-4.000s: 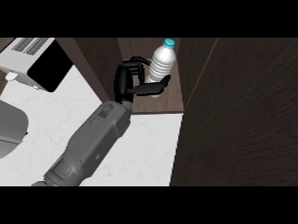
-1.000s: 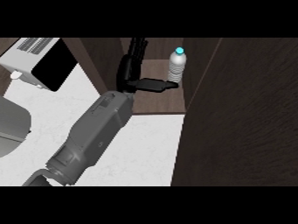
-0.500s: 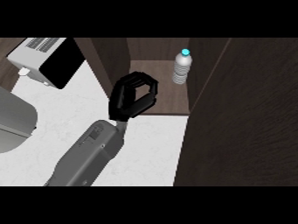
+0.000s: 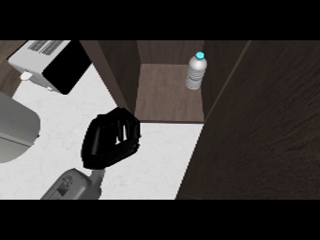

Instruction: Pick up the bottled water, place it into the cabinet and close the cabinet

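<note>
Dark wood cabinet (image 4: 169, 101) holds the bottled water (image 4: 197, 72) upright; my left hand (image 4: 110, 140), fingers curled, empty, over the table (image 4: 155, 159).

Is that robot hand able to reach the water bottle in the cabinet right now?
Probably yes. The robot hand sits over the counter just outside the open cabinet, and nothing stands between it and the water bottle.

My forearm (image 4: 72, 187) is cut off at the lower edge. The toaster (image 4: 48, 65) runs past the top edge, and the grey appliance (image 4: 3, 126) past the left. The cabinet door (image 4: 273, 122) hides whatever lies behind it.
</note>
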`<action>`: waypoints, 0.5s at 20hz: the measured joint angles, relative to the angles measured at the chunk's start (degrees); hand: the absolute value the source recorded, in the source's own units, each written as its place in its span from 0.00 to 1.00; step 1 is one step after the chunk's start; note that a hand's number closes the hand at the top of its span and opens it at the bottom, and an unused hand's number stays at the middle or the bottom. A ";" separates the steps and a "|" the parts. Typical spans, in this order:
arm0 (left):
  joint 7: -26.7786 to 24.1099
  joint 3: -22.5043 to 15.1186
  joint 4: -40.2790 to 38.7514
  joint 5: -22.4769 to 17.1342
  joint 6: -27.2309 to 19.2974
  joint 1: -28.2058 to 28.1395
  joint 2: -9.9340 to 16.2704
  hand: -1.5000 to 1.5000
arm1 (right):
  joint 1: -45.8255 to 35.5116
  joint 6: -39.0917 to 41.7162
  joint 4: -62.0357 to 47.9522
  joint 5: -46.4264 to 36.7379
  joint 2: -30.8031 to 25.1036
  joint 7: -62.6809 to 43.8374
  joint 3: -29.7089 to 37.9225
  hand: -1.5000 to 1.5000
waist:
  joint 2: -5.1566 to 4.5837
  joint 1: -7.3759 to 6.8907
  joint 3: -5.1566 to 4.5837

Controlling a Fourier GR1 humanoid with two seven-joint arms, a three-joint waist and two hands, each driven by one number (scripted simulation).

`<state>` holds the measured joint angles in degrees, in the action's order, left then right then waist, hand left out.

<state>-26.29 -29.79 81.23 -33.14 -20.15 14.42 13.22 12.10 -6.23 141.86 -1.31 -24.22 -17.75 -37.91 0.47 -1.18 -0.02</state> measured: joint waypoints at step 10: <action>-0.95 3.35 14.47 -0.62 2.92 -15.34 8.08 1.00 | -11.18 -2.27 -2.51 -3.92 9.70 -13.26 -8.00 1.00 | -0.18 0.35 -0.07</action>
<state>-27.23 -26.44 95.70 -33.76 -17.23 -0.92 21.30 0.92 -8.50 139.35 -5.22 -14.51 -31.01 -45.91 0.29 -0.83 -0.10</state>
